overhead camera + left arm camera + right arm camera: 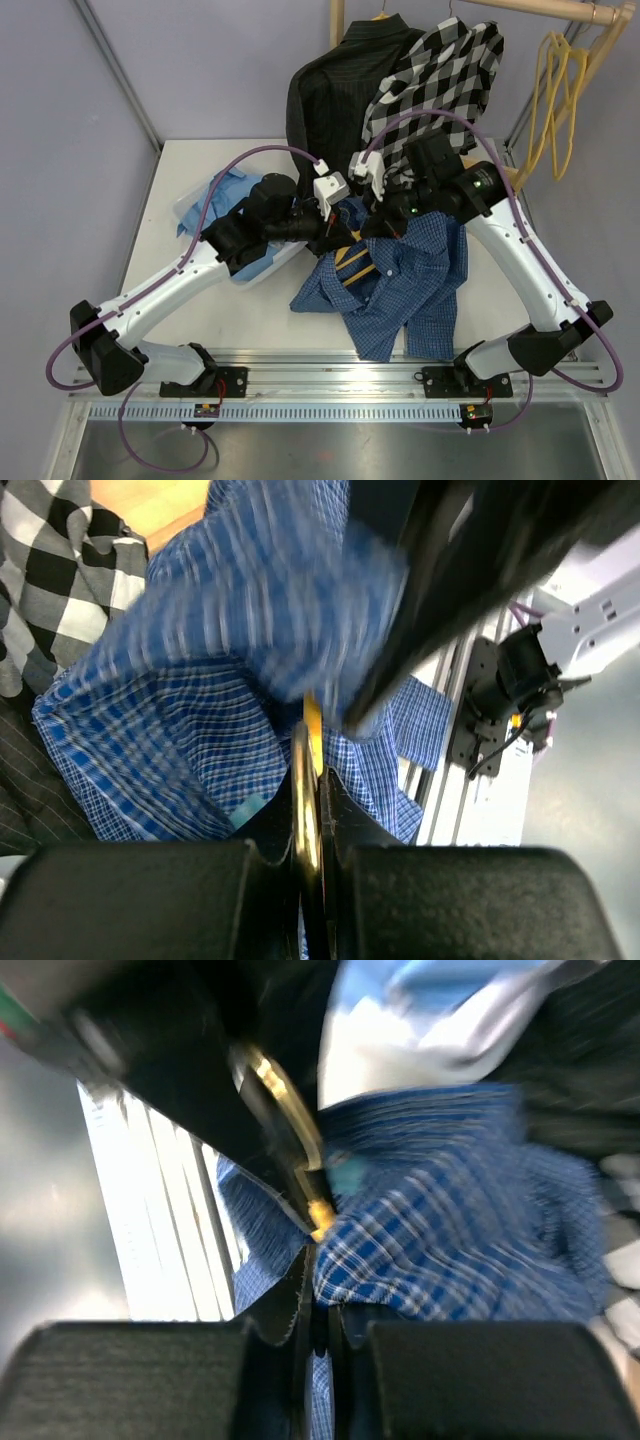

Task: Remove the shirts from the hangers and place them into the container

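Shirts seen: four.
- Black pinstriped shirt (335,95) and big-check shirt (440,70): hanging side by side on wooden rail (540,10).
- Blue checked shirt (410,290): held up by grippers, yellow hanger (312,730) inside its collar.
- Light blue shirt (225,190): in basket (185,208), far left.

Baskets: one, mostly hidden under left arm.

Empty hangers (555,100): yellow bunch on rail at right, number unclear.

Left gripper (308,780): clamped on yellow hanger.

Right gripper (320,1290): pinched together on blue checked shirt beside hanger.

Both wrists crowd over collar.
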Tool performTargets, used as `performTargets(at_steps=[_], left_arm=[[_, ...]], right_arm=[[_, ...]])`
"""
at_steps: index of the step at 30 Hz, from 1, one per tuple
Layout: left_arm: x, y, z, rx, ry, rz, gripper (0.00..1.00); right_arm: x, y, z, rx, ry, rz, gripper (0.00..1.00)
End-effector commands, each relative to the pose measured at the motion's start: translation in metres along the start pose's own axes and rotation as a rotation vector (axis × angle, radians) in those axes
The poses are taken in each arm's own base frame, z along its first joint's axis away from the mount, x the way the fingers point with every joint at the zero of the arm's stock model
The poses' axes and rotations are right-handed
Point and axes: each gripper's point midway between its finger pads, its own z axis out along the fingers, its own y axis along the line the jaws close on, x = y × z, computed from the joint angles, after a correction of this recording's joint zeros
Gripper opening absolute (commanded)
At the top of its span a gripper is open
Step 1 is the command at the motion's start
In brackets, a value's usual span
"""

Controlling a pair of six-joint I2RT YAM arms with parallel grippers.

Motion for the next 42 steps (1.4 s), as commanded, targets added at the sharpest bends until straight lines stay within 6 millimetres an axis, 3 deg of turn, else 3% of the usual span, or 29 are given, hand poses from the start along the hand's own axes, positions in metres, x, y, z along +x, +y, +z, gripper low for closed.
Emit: performTargets(at_steps=[1, 6, 11, 20, 29, 37, 42], left_arm=[[-0.025, -0.020, -0.009, 0.084, -0.073, 0.103, 0.00], [-0.016, -0.026, -0.015, 0.112, -0.060, 0.126, 0.00], [-0.005, -0.030, -0.020, 0.135, -0.023, 0.155, 0.00], [0.003, -0.044, -0.025, 0.216, 0.012, 0.166, 0.00], [-0.004, -0.062, -0.027, 0.295, 0.002, 0.184, 0.00], [0.002, -0.061, -0.025, 0.288, 0.026, 0.183, 0.00], [-0.012, -0.063, -0.025, 0.290, -0.016, 0.188, 0.00]], right_arm=[[0.027, 0.009, 0.006, -0.031, 0.102, -0.115, 0.15], [0.034, 0.019, 0.004, -0.071, 0.125, -0.201, 0.47], [0.035, 0.030, -0.008, -0.099, 0.119, -0.290, 0.63], [0.038, 0.032, -0.012, -0.116, 0.115, -0.386, 0.68], [0.041, 0.023, 0.001, -0.125, 0.126, -0.398, 0.69], [0.033, 0.028, -0.013, -0.103, 0.114, -0.424, 0.67], [0.051, 0.045, 0.009, -0.249, 0.105, -0.350, 0.65]])
